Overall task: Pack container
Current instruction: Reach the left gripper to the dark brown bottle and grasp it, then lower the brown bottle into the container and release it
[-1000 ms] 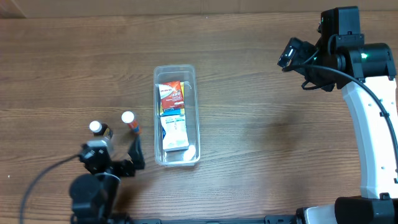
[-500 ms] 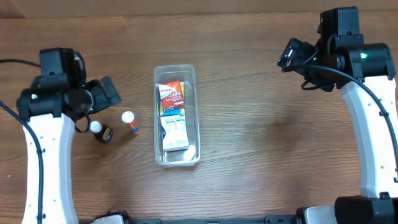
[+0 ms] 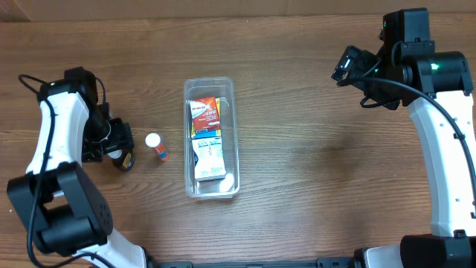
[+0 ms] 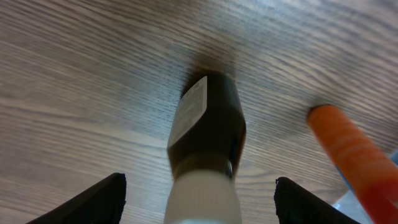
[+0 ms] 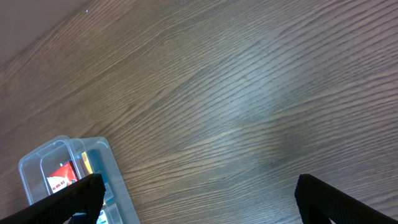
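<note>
The container (image 3: 210, 88) is a clear, narrow bin at mid-table with small printed boxes (image 3: 205, 119) lying in it. A dark bottle (image 3: 126, 161) with a white cap and an orange tube (image 3: 157, 146) with a white cap lie to its left. My left gripper (image 3: 111, 146) is open and low over the dark bottle. In the left wrist view the bottle (image 4: 208, 134) sits between my spread fingers (image 4: 199, 208), untouched, with the orange tube (image 4: 348, 152) to its right. My right gripper (image 3: 349, 65) is open and empty, high at the far right; its wrist view shows fingers (image 5: 208, 202) and the container's corner (image 5: 50, 155).
The wooden table (image 3: 312, 156) stretches between the container and the right arm. The left arm's white links (image 3: 52, 149) stand along the left edge. The table's far edge runs along the top of the overhead view.
My left arm has swung from the front left corner up and then down, bringing its open gripper over the dark bottle. The right arm, container, bottle and tube have not moved.
</note>
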`<state>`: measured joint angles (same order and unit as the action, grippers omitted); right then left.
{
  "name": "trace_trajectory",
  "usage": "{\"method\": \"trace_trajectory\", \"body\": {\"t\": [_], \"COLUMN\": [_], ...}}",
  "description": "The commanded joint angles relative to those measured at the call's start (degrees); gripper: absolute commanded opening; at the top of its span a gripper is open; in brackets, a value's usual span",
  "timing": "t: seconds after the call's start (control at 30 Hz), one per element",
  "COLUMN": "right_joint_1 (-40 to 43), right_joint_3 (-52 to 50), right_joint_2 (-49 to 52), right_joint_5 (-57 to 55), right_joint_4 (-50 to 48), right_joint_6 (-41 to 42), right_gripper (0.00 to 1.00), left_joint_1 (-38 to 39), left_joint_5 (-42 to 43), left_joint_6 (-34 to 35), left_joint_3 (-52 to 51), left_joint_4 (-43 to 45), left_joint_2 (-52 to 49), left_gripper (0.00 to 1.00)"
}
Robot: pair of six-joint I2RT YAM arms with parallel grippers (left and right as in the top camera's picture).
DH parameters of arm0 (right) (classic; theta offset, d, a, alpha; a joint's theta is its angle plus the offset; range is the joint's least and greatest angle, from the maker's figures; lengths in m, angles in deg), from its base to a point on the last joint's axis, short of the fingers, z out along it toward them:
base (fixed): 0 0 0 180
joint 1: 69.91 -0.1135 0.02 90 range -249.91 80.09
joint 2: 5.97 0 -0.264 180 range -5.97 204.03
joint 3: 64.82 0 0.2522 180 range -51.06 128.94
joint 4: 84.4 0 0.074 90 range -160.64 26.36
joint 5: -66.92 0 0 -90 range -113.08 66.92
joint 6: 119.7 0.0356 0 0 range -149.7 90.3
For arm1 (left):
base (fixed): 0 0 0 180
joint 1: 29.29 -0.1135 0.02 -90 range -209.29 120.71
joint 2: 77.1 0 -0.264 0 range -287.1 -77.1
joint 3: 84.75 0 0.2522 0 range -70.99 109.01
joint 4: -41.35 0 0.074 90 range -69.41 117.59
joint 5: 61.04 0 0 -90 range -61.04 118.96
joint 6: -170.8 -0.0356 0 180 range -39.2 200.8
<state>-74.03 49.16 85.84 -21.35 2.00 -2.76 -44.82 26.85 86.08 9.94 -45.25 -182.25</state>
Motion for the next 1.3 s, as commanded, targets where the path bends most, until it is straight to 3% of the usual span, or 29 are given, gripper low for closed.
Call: {"method": "trace_trajectory", "body": {"t": [0.0,0.17,0.23,0.3,0.5,0.6,0.7,0.8,1.03,1.27], "right_joint_1": [0.17,0.17,0.17,0.17,0.17,0.17,0.17,0.17,0.17,0.17], "right_joint_3": [0.22,0.22,0.22,0.22,0.22,0.22,0.22,0.22,0.22,0.22], "right_joint_2": [-0.17,-0.17,-0.17,-0.17,-0.17,-0.17,-0.17,-0.17,-0.17,-0.17], "right_joint_5": [0.31,0.31,0.31,0.31,0.31,0.31,0.31,0.31,0.31,0.31], "right_joint_4": [-0.31,-0.31,-0.33,-0.33,-0.31,-0.31,-0.31,-0.31,-0.31,-0.31], "right_joint_6": [-0.35,-0.35,-0.35,-0.35,-0.35,-0.35,-0.35,-0.35,-0.35,-0.35], "right_gripper": [1.0,1.0,1.0,1.0,1.0,1.0,1.0,1.0,1.0,1.0], "left_joint_1": [-0.22,-0.22,-0.22,-0.22,0.15,3.21,10.51,18.99,37.77,42.93], "left_joint_5": [0.72,2.75,2.8,3.28,4.0,4.68,4.7,4.68,5.16,-1.79], "left_joint_6": [-2.12,-4.07,-4.07,-3.96,-0.09,1.44,7.13,11.21,29.9,37.62], "left_joint_3": [-0.2,-0.2,-0.2,-0.07,10.01,18.6,20.39,18.84,5.09,4.94], "left_joint_4": [-0.2,-0.13,0.26,0.2,-8.44,-13.55,-12.81,-8.72,10.71,18.99], "left_joint_2": [-2.12,-1.6,-1.6,-1.05,10.86,17.4,22.8,22.25,12.57,5.68], "left_gripper": [0.65,0.49,0.33,0.25,0.25,0.25,0.22,0.22,0.18,0.18]}}
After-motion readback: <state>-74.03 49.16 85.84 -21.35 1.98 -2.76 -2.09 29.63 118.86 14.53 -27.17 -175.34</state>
